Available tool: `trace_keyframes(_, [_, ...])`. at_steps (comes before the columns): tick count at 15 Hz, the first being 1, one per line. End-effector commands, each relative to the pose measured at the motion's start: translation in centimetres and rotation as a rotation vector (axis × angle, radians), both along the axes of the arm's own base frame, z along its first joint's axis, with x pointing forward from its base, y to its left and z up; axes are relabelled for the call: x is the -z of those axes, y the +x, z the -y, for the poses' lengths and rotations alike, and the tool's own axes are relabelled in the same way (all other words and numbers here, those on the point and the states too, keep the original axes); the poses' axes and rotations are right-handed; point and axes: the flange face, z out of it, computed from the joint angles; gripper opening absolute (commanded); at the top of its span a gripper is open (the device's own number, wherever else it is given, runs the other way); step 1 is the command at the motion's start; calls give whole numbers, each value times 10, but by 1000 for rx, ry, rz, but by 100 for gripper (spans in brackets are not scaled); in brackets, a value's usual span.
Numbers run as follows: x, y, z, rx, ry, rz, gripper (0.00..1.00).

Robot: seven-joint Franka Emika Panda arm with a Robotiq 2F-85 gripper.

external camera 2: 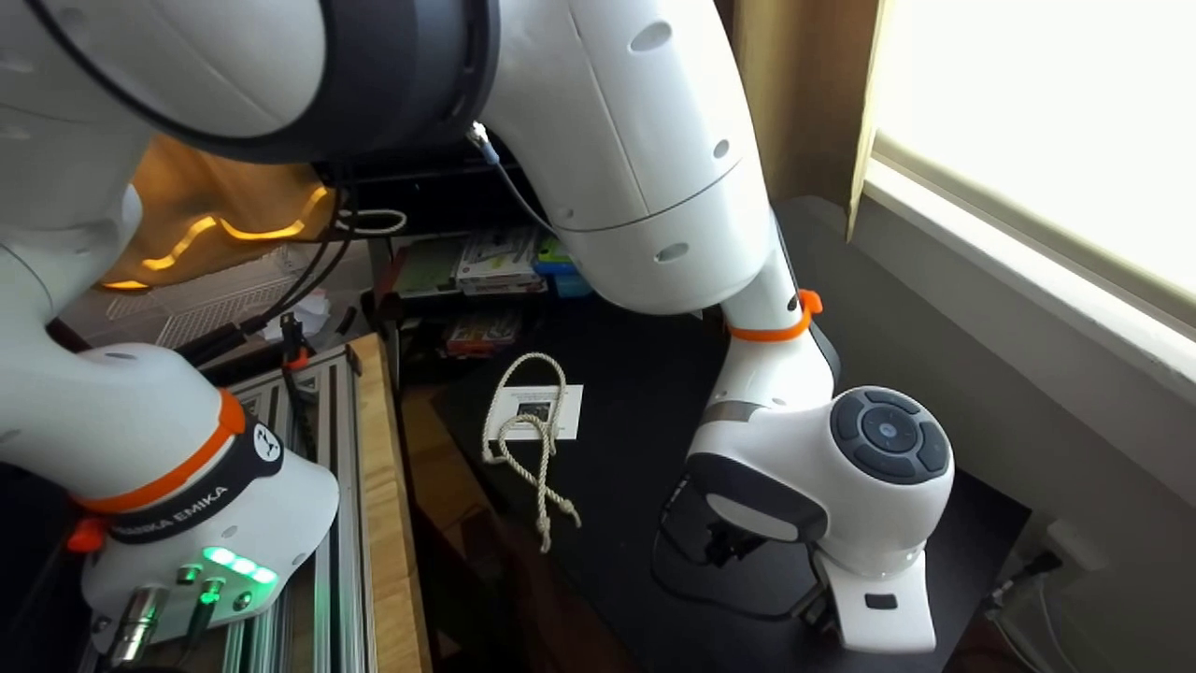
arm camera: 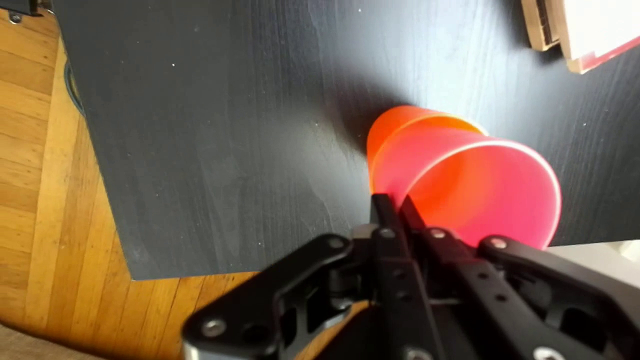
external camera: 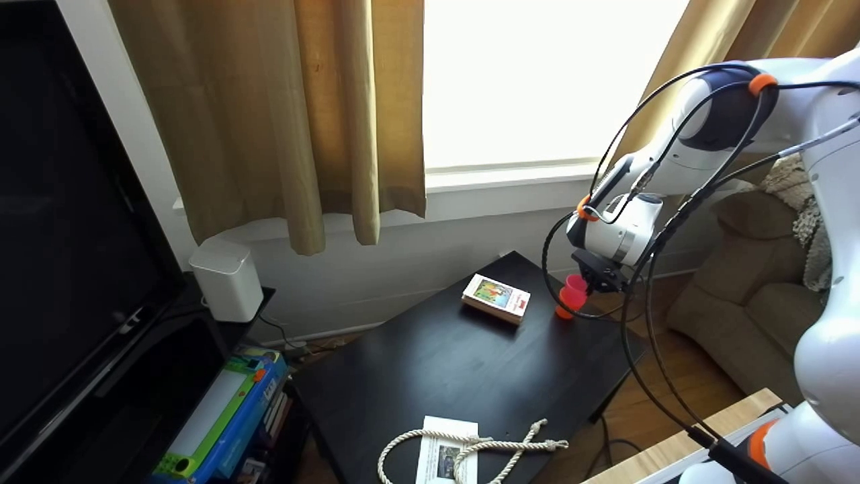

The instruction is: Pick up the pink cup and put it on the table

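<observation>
The pink cup [arm camera: 520, 200] is in the wrist view right of centre, its mouth toward the camera. An orange cup [arm camera: 395, 125] is under and behind it; the pink cup appears partly inside it, how deep I cannot tell. In an exterior view the pink cup [external camera: 573, 294] is above the orange cup [external camera: 564, 312], near the corner of the glossy black table [external camera: 430, 370]. My gripper [arm camera: 394, 201] is shut on the pink cup's near wall, one fingertip inside and one outside. In an exterior view the hand hides both cups above the table [external camera 2: 626, 505].
A flat box [external camera: 496, 298] lies on the table near the cups; it also shows in the wrist view [arm camera: 600, 30]. A rope [external camera: 504, 445] lies over a paper sheet [external camera: 433, 444] at the table's opposite end. A sofa [external camera: 732, 289] and a window wall flank the table.
</observation>
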Motion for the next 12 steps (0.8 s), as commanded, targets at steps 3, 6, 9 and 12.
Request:
trace_keyframes(3, [-6,-8,-4,16,30,-17,1])
trace_keyframes(6, [-24,-11,-5,13,30,-3,1])
trace_keyframes(9, [-46,-15,-6,15,7,16,1])
trace_keyframes(12, [-63,-17,-9,9,6,30,1])
